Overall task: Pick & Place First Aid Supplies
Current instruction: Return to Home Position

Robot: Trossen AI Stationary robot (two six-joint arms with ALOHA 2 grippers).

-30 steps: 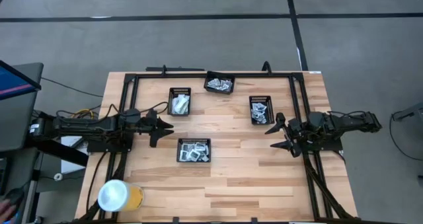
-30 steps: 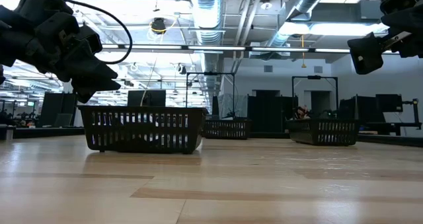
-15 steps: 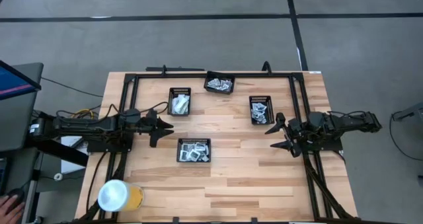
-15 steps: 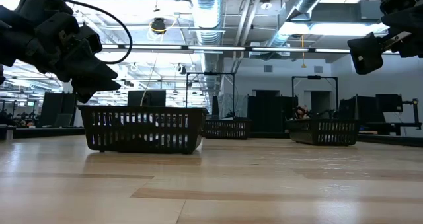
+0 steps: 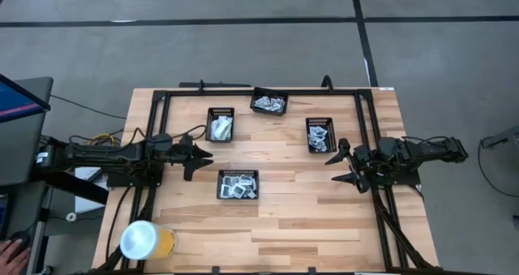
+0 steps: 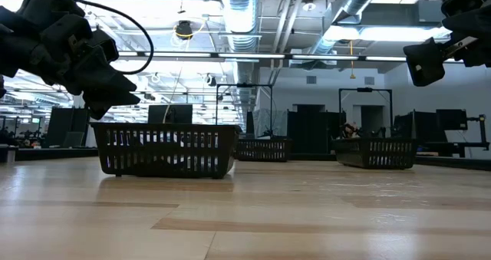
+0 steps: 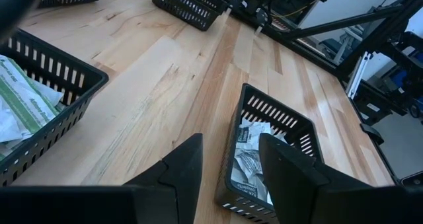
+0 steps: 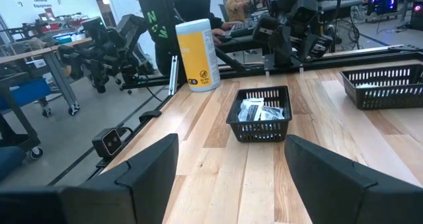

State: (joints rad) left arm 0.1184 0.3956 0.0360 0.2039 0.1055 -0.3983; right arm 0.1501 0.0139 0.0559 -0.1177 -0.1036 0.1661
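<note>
Left gripper (image 5: 200, 165) near jumbled sachets (image 5: 238, 186)

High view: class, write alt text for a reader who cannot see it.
Four black mesh trays holding first aid packets sit on a wooden table. The left tool and right tool, both open and empty, hover at opposite sides, facing inward.

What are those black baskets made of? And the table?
The black baskets look like plastic or coated wire, matte black, with see-through slotted walls; I cannot tell which. The table looks like wood: pale joined planks with grain lines and a smooth, faintly glossy finish.
</note>
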